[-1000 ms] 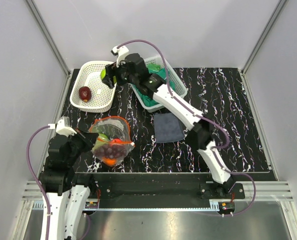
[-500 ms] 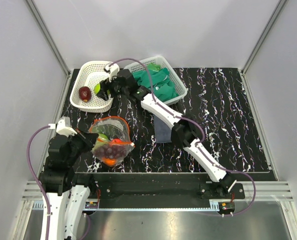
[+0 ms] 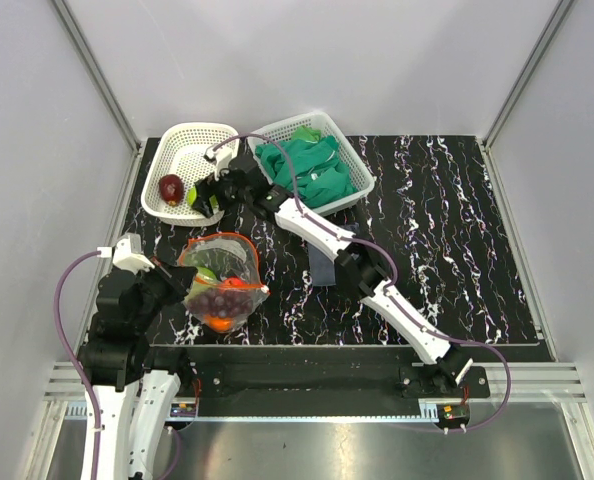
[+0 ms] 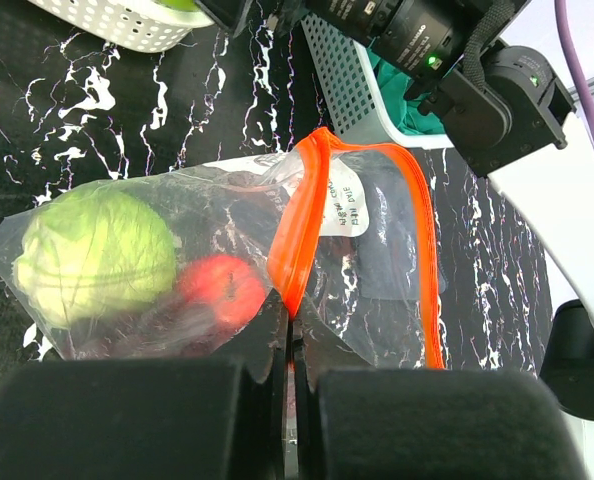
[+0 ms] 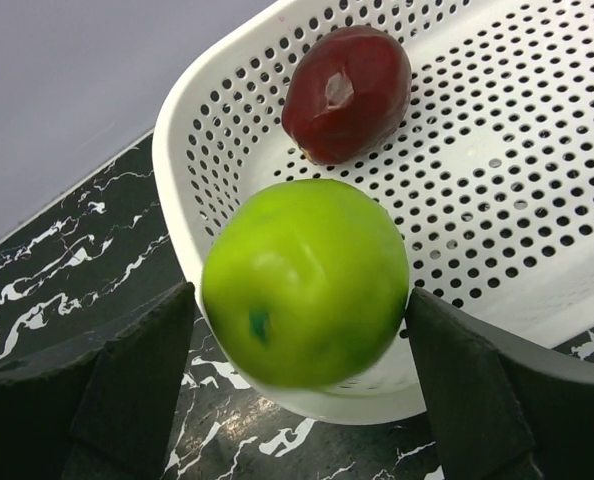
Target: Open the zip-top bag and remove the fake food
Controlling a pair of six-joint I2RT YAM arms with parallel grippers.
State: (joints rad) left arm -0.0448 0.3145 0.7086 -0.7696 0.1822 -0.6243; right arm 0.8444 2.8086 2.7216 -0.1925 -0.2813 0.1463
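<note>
The zip-top bag (image 3: 223, 282) lies at the front left, its orange-red zip strip (image 4: 307, 225) gaping open. Inside are a pale green cabbage (image 4: 95, 255), a red tomato (image 4: 222, 290), dark grapes (image 3: 215, 297) and an orange (image 3: 220, 321). My left gripper (image 4: 292, 325) is shut on the zip strip's near lip. My right gripper (image 5: 299, 300) hovers over the near rim of the white basket (image 5: 497, 150). The green apple (image 5: 305, 280) sits blurred between its spread fingers, with a slim gap at the left finger. A dark red apple (image 5: 347, 90) lies in that basket.
A second white basket (image 3: 349, 150) with green cloths (image 3: 307, 170) stands at the back middle. A dark grey-blue cloth (image 3: 322, 268) lies under the right arm's forearm. Walls close in the table on the left, back and right.
My right gripper has carried the green apple left and down, from above the two baskets to the left basket's near rim. The bag and left gripper have stayed put.
</note>
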